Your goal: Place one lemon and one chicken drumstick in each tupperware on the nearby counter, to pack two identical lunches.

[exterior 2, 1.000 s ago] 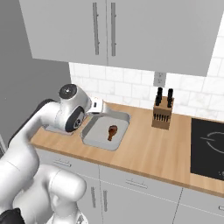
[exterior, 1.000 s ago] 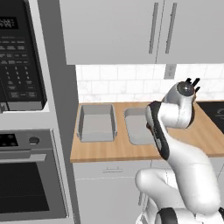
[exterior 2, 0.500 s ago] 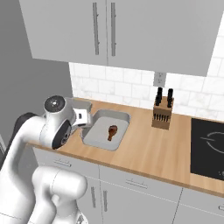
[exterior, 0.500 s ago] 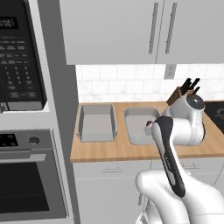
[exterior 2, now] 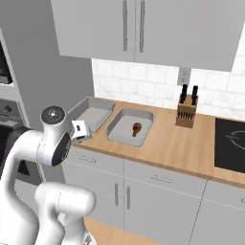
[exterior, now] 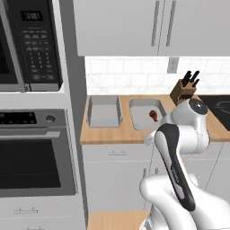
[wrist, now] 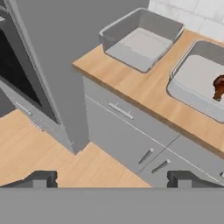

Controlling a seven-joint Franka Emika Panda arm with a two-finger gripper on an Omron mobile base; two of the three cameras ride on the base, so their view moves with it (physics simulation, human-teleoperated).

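You had the pincer (wrist: 112, 178) spread and carrying nothing, off the front edge of the tabletop (exterior 2: 158, 148) and looking down across the cabinet fronts; the right tupperware (exterior 2: 130, 126) held one chicken drumstick (exterior 2: 136, 128), while the left tupperware (exterior 2: 91, 112) beside it showed no contents, and no lemon was found. In my judgement you stood between deliveries, and your next move called for fetching another item. The oven column (exterior: 38, 148) stood close on the left, the knife block (exterior 2: 186, 111) well apart to the right.
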